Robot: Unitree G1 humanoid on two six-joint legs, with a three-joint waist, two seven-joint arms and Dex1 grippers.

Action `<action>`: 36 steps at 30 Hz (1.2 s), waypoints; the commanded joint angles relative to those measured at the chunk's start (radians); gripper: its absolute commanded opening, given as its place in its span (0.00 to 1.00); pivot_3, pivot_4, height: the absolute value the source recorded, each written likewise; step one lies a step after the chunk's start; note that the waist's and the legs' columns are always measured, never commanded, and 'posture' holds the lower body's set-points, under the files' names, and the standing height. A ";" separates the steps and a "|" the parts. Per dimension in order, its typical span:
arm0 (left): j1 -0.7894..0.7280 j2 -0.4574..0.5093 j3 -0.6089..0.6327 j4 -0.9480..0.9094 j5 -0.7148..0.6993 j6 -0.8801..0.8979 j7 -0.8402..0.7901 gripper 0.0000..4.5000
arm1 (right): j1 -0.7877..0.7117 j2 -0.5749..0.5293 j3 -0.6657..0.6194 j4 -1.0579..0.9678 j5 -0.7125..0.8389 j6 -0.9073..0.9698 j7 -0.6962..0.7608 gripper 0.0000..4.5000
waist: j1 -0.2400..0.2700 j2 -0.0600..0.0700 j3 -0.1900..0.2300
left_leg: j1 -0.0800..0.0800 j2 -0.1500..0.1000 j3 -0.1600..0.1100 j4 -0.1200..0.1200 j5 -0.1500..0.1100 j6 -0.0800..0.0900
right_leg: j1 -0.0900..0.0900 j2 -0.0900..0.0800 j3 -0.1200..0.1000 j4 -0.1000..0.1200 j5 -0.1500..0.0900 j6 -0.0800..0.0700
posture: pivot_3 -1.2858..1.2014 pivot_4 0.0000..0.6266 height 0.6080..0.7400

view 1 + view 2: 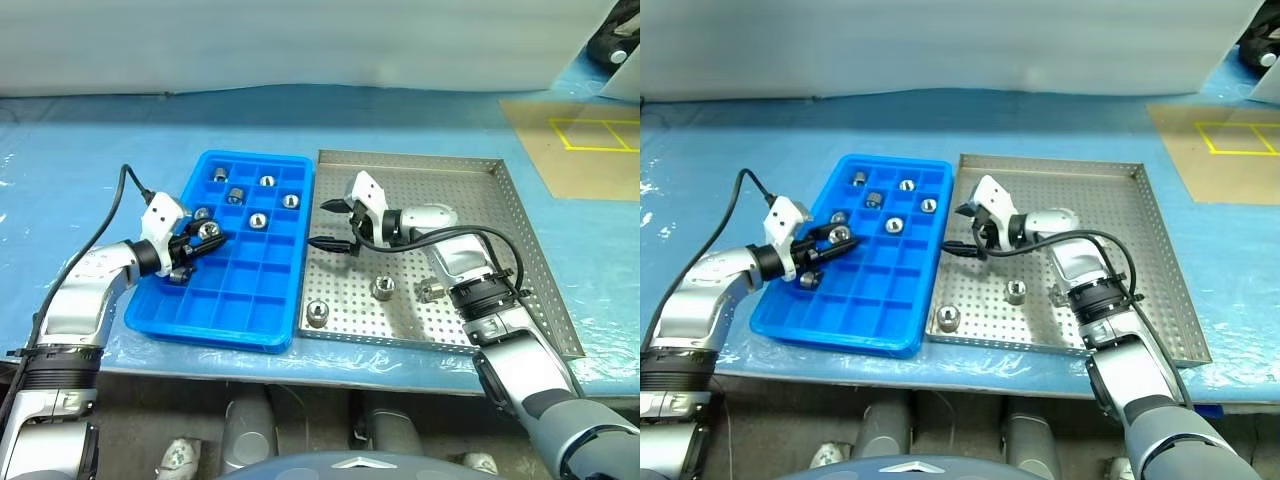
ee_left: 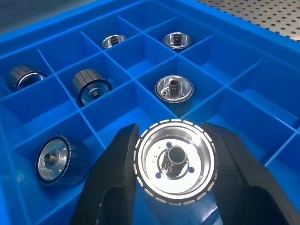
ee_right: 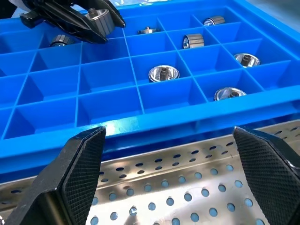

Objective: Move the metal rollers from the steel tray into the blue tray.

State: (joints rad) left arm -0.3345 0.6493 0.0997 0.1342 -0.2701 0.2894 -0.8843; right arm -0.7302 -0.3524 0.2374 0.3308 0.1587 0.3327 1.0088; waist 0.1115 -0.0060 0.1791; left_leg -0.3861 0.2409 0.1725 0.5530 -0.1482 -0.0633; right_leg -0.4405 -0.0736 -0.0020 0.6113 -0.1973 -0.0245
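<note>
Three metal rollers lie on the steel tray; several sit in the blue tray compartments. Left gripper is clamped on one roller (over the blue tray); right gripper gapes wide, holding nothing.

We see a work surface covered in blue sheeting, glossy and slightly wrinkled, running across the whole width of the head views. Behind it, along the far edge, stands a pale, whitish backdrop. At the far right, a flat tan board lies on the sheeting, and on it yellow tape lines mark out rectangular boxes. In the top right corner sits a dark object, cut off by the frame edge, and we cannot tell what it is.
</note>
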 commanded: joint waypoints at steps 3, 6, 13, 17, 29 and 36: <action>-0.027 0.009 -0.008 0.031 0.013 -0.037 -0.017 0.67 | 0.009 -0.014 -0.031 -0.063 0.014 0.008 -0.015 1.00 | -0.013 0.000 0.000 | 0.000 0.000 0.000 0.000 0.001 -0.001 | 0.000 0.000 0.000 0.000 0.000 0.000 | 0.53 0.24 1.00; -0.037 0.014 -0.017 0.050 0.037 -0.039 -0.001 0.90 | 0.010 -0.013 -0.032 -0.064 0.013 0.011 -0.020 1.00 | -0.016 0.000 0.000 | 0.000 0.000 0.000 0.000 0.001 -0.001 | 0.000 0.000 0.000 0.000 0.000 0.000 | 0.53 0.24 1.00; -0.093 -0.020 -0.041 -0.023 0.005 -0.026 -0.030 0.97 | 0.005 -0.012 -0.048 -0.073 0.024 0.026 -0.034 1.00 | -0.016 0.000 0.000 | 0.000 0.000 0.000 0.001 0.000 -0.001 | 0.000 0.000 0.000 0.002 0.000 0.000 | 0.52 0.24 1.00; -0.216 -0.081 -0.061 -0.060 -0.060 0.016 -0.064 0.97 | 0.014 -0.049 -0.082 -0.122 0.048 0.065 -0.022 1.00 | -0.011 0.000 0.000 | 0.000 0.000 0.000 0.002 0.000 0.000 | 0.001 -0.001 0.000 0.002 0.000 0.000 | 0.50 0.24 1.00; -0.503 -0.212 -0.266 0.294 0.024 -0.167 -0.336 0.97 | 0.214 -0.299 -0.226 -0.500 0.207 0.305 0.029 1.00 | -0.051 0.000 0.000 | 0.002 -0.001 0.002 0.008 0.000 0.000 | 0.001 0.000 0.005 0.005 0.000 0.000 | 0.39 0.24 1.00; -0.620 -0.364 -0.338 0.576 0.097 -0.321 -0.435 0.97 | 0.451 -0.445 -0.402 -0.825 0.347 0.436 0.003 1.00 | -0.078 0.000 0.000 | 0.002 -0.001 0.002 0.009 -0.003 0.006 | 0.004 0.000 0.006 0.002 0.000 0.001 | 0.32 0.24 1.00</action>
State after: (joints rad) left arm -0.9134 0.3018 -0.2319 0.6723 -0.1842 0.0171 -1.2943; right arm -0.3127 -0.7765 -0.1122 -0.4055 0.4648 0.7458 1.0223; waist 0.0332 -0.0058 0.1787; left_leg -0.3837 0.2397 0.1745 0.5626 -0.1516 -0.0573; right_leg -0.4358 -0.0734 0.0040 0.6117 -0.1968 -0.0234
